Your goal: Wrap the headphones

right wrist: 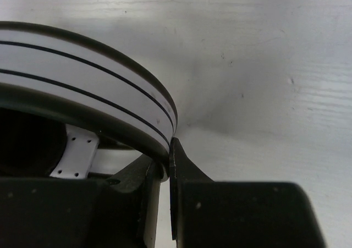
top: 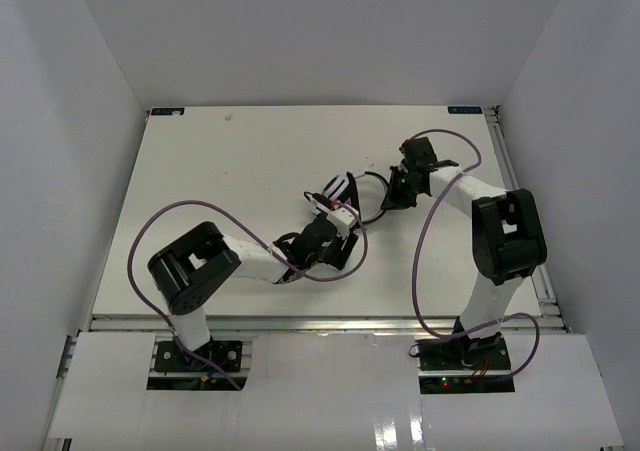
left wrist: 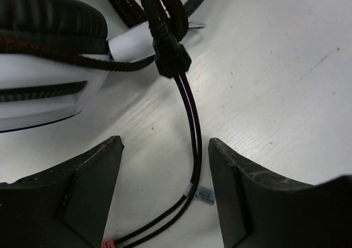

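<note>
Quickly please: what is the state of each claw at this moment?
Left claw: open; the thin cable passes through its gap, not gripped.
Right claw: closed on the headband of the headphones.

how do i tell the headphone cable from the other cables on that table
On the white table, look mid-table at the headphones between the two arms. Their cable passes between the open fingers of the left claw. It is thin and black, unlike the thick purple cables looping off the arms.
</note>
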Available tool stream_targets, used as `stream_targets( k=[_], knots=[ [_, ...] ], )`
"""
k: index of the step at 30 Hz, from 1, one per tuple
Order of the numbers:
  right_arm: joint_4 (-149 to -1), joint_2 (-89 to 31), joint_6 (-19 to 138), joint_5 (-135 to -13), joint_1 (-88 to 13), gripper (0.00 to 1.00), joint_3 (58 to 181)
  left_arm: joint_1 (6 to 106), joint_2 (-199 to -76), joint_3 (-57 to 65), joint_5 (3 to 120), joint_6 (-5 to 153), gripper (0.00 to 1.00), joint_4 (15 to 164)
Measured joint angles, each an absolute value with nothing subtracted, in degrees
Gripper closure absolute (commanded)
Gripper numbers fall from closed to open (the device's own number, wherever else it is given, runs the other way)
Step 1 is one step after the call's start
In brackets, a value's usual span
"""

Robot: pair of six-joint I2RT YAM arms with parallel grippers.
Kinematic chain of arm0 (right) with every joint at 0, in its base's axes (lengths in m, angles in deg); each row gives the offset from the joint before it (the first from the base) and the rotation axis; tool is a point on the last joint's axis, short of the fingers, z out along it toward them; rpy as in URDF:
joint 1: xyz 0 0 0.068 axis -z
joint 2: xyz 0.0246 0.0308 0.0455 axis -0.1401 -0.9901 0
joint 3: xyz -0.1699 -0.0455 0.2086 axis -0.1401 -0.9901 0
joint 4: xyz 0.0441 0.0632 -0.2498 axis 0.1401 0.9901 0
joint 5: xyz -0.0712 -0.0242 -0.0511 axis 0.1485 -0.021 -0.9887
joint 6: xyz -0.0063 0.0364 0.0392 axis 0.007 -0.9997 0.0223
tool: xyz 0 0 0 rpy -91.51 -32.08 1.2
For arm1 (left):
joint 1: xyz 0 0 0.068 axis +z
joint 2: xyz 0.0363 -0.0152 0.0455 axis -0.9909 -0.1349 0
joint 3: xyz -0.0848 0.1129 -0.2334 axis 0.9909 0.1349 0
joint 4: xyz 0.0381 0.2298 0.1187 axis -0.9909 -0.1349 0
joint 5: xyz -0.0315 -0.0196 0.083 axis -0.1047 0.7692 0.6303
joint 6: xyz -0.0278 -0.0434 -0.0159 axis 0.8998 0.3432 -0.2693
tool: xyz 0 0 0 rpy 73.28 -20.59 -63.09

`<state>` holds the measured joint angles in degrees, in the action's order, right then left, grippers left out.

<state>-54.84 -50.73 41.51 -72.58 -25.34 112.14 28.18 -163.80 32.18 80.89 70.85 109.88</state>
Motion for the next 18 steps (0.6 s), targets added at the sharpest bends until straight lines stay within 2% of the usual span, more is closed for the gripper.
stream_targets(
  k=[4,7,10,18],
  knots=[
    [-54.71,-54.81,41.79,-70.16,-25.03,0.87,114.36,28.18,-160.33,34.12,80.26,69.60,0.20,108.03],
    [-54.57,-55.56,42.50,-69.24,-25.00,0.76,115.67,28.18,-156.03,35.79,79.53,68.65,0.15,106.40],
    [-54.65,-55.60,43.22,-68.92,-25.00,0.61,116.72,28.23,-149.00,38.43,78.68,67.82,0.10,104.25],
    [-54.90,-55.52,45.29,-68.87,-24.87,0.36,117.79,28.27,-132.06,40.74,77.21,66.56,0.08,98.22]
  ],
)
